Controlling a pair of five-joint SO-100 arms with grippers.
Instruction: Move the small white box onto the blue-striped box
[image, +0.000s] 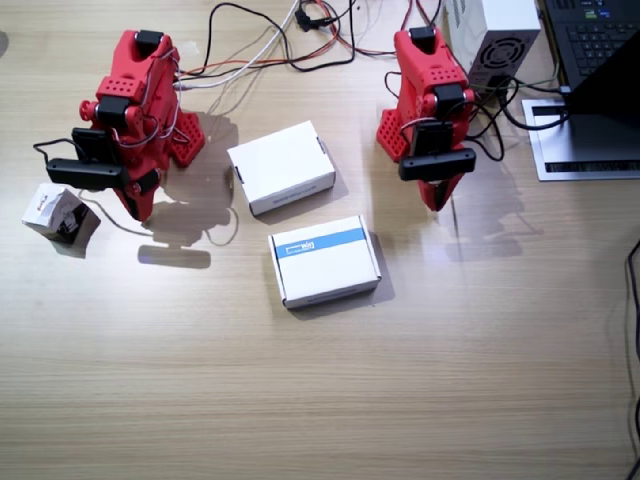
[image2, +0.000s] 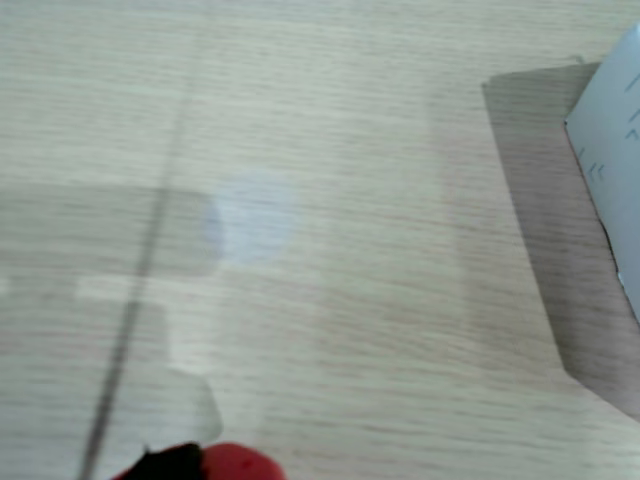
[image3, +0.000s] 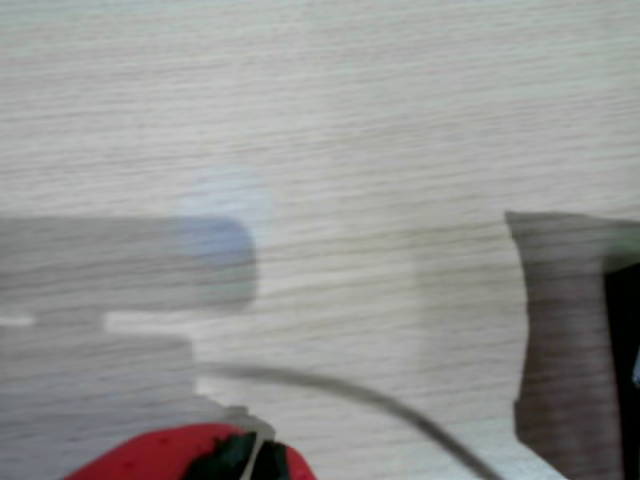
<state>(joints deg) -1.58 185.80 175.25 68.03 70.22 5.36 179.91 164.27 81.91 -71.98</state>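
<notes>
We see the small white box (image: 57, 212) sitting on the wooden table (image: 320, 400), just beside the right arm (image: 125, 120) and well apart from the blue-striped box (image: 325, 260), which lies flat in the middle below a plain white box (image: 282, 166). Both arms are folded up. We cannot tell if the right gripper (image: 140, 205) or the left gripper (image: 437, 200) is apart or together.
</notes>
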